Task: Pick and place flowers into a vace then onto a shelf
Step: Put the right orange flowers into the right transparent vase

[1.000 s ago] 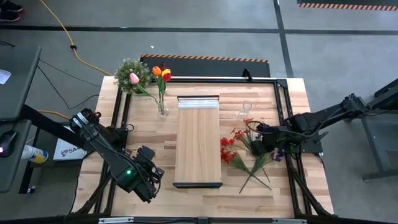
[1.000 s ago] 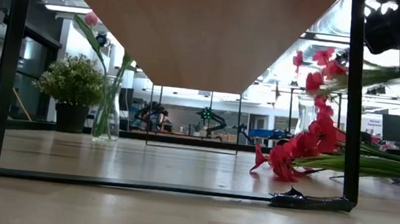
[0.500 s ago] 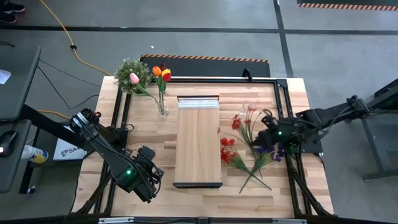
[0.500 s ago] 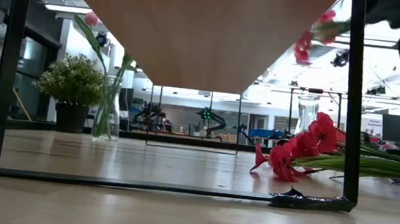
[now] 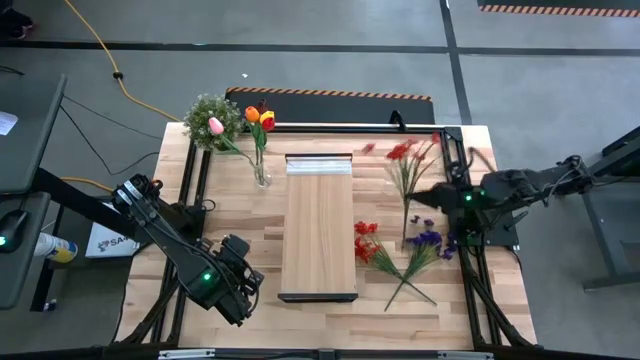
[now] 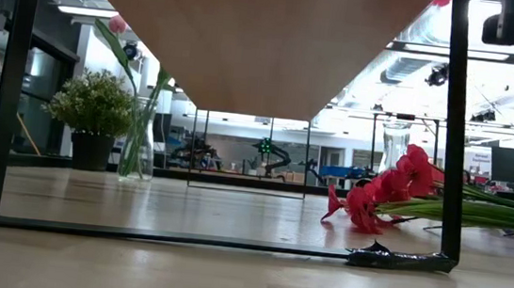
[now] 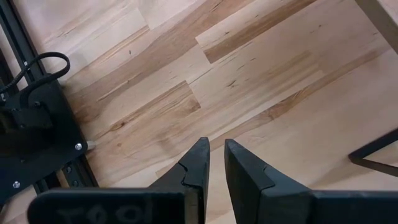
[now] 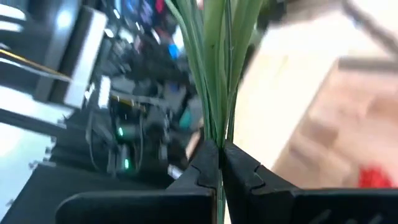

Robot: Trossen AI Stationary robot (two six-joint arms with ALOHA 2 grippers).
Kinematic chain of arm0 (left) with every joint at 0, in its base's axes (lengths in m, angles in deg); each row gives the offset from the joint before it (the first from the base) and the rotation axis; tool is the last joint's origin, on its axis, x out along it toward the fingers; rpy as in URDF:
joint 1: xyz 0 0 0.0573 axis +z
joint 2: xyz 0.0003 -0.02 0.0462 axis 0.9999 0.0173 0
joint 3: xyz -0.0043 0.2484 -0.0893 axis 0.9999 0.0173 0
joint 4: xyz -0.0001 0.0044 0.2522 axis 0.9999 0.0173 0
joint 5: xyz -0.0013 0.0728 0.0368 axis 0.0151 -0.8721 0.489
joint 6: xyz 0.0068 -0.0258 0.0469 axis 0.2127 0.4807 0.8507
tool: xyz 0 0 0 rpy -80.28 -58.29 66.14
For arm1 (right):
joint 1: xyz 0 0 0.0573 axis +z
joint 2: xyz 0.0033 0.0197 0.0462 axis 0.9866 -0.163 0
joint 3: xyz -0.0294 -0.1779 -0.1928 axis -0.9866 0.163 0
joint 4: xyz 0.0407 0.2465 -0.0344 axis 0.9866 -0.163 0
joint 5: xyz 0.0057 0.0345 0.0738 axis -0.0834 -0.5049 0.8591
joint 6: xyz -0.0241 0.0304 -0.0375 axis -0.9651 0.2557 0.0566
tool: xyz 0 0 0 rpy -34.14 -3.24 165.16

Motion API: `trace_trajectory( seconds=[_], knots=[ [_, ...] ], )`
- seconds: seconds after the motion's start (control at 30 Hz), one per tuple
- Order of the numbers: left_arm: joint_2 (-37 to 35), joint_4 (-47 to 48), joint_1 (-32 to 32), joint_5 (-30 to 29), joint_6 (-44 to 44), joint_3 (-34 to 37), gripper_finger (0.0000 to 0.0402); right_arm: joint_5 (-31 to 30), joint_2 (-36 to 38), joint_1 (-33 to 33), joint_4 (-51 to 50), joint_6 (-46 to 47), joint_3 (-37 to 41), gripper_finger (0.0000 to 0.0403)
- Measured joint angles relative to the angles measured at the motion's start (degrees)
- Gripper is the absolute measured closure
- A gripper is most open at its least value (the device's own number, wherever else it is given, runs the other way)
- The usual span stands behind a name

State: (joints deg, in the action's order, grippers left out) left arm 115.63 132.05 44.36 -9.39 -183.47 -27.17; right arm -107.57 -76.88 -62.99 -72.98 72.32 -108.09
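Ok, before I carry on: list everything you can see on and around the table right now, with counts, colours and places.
Red spray: one, red blossoms on green stems, lifted over the table's far right, held by its stems.
Sprays on the table: a loose bunch, red and purple, right of the shelf.
Tulips: three, pink, orange and red-yellow, in the glass vase left of the shelf.
Potted plant: one, bushy green, far left corner.
Shelf: one, light wood, table centre.
Left gripper: dark, near left, over bare wood, holding nothing.
Right gripper: dark, far right, shut on the red spray's stems.
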Motion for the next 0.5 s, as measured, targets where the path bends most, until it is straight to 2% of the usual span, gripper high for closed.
trace_trajectory(
  seconds=[0.3, 0.5],
  knots=[
    [0.0, 0.0, 0.0, 0.0, 0.0, 0.0, 0.0316, -15.0, 7.1, 0.0, 4.7, -17.7, 0.0, 0.0402],
    [0.0, 0.0, 0.0, 0.0, 0.0, 0.0, 0.0316, -26.9, 10.2, 0.0, 7.8, -33.0, 0.0, 0.0402]
  ],
)
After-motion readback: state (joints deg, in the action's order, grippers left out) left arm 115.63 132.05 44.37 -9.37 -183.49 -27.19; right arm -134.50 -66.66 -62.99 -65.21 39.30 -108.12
